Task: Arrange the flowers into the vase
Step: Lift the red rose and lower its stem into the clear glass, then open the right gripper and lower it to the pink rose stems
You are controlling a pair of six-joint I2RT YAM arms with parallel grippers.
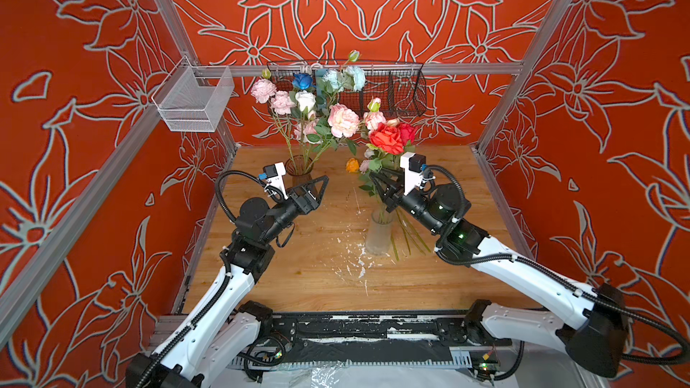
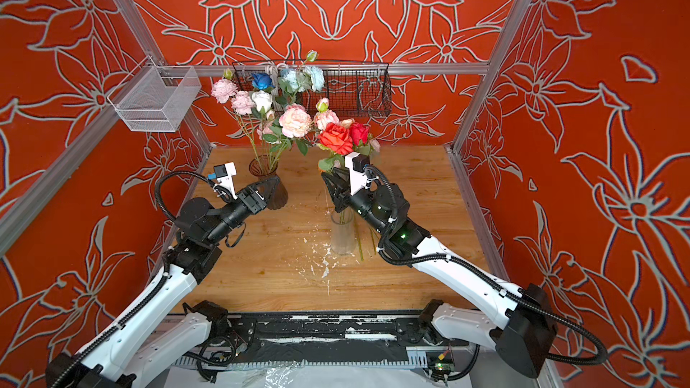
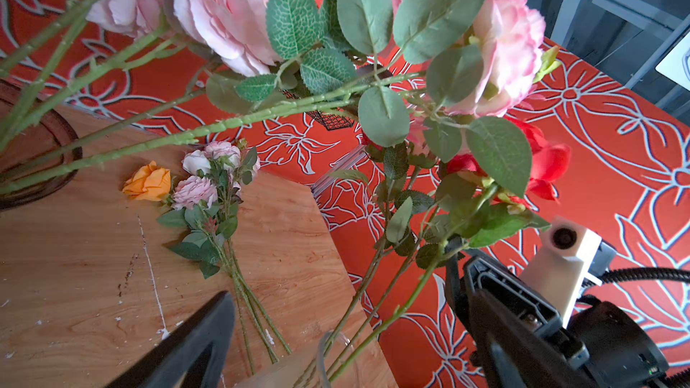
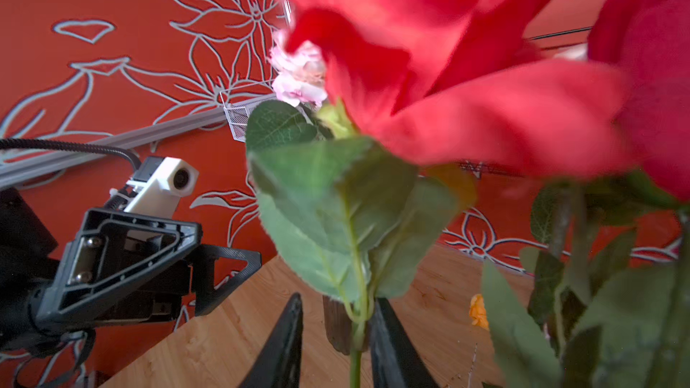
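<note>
A clear vase stands mid-table with red roses and pink flowers in it. My right gripper is at the rose stems well above its rim. In the right wrist view a green stem rests against one finger, with a gap to the other, so the right gripper is open. A brown vase at the back left holds several pink, white and blue flowers. My left gripper hangs open and empty beside it. An orange rose and small pink flowers lie on the table.
A black wire basket hangs on the back wall and a white mesh basket on the left rail. Loose stems lie on the table right of the clear vase. White paint flecks mark the wooden table.
</note>
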